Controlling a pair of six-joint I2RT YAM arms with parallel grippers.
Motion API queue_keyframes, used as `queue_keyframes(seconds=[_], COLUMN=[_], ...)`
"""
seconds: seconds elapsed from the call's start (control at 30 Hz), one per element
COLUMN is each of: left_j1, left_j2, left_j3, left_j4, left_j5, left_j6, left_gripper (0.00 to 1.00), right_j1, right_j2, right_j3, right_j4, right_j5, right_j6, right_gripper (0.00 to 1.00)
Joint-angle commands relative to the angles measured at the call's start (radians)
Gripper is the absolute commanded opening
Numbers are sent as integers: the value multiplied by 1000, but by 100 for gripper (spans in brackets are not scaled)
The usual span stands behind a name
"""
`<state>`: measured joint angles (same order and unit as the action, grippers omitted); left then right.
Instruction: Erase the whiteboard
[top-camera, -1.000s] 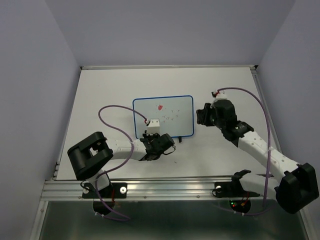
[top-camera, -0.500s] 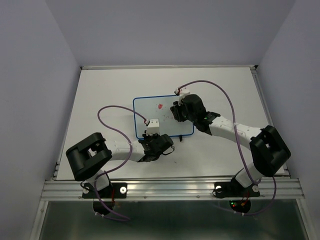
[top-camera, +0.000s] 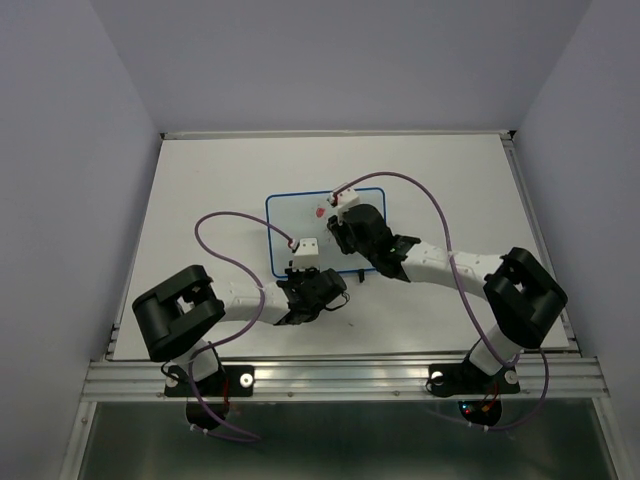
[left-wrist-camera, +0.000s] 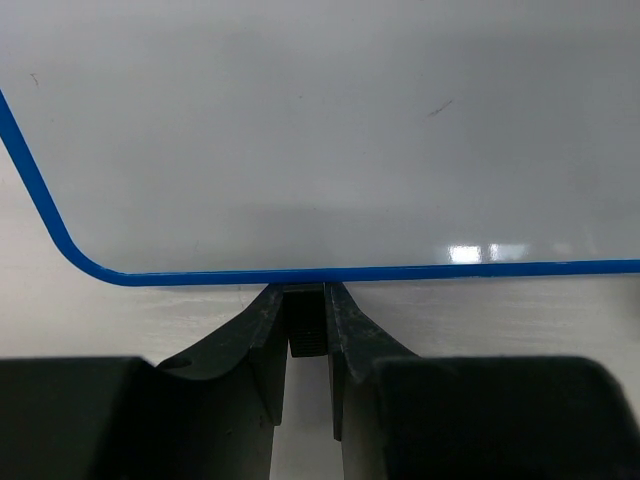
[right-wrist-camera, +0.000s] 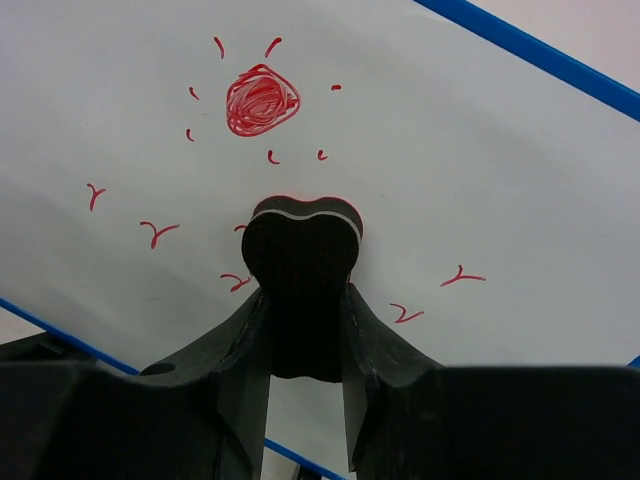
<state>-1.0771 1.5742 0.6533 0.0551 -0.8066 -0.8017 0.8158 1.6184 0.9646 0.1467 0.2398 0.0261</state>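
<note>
The whiteboard (top-camera: 290, 215), white with a thin blue frame, stands at a slant in the middle of the table. It carries a red scribbled dot (top-camera: 319, 212) and small red marks. My left gripper (top-camera: 304, 276) is at the board's near edge, shut on one of its black feet (left-wrist-camera: 306, 330); the blue frame (left-wrist-camera: 400, 271) runs just beyond the fingertips. My right gripper (top-camera: 338, 227) is over the board, shut on a black heart-shaped eraser (right-wrist-camera: 303, 255). The eraser rests on the board (right-wrist-camera: 480, 160) just short of the red dot (right-wrist-camera: 262, 100), among the small marks.
The board's second black foot (top-camera: 358, 278) sticks out at its near edge, right of my left gripper. Purple cables loop over both arms. The white tabletop (top-camera: 220, 170) is walled at the back and both sides, with a metal rail along the front.
My right arm has swung left from beside the board's right edge onto the board, carrying the eraser toward the red dot. My left gripper has stayed put.
</note>
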Motion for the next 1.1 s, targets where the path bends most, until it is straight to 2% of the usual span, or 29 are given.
queue_keyframes(seconds=[0.0,0.07,0.23,0.47,0.7,0.77,0.93,1.07], left_j1=[-7,-7,-7,-7,-6,-7,-6,-7], left_j2=[23,26,32,60,50,44,37,35], left_j3=[-23,-30,-40,-30,-40,-41,-37,-37], left_j4=[58,58,61,61,65,66,77,84], left_j5=[9,3,-2,-3,1,0,-6,-11], left_j6=[13,9,2,2,4,2,13,24], left_gripper=[0,0,0,0,0,0,0,0], right_j1=[11,11,11,-7,-37,-37,-37,-37], right_j2=[8,-6,-20,-52,-66,-84,-91,-60], right_j3=[-35,-29,-14,-35,-35,-43,-99,-106], right_j4=[60,82,120,129,136,137,139,122], right_j5=[134,253,426,400,457,428,160,26], right_j6=[21,2,-60,-57,-81,-90,-130,-149], right_gripper=[6,6,5,4,5,5,5,5])
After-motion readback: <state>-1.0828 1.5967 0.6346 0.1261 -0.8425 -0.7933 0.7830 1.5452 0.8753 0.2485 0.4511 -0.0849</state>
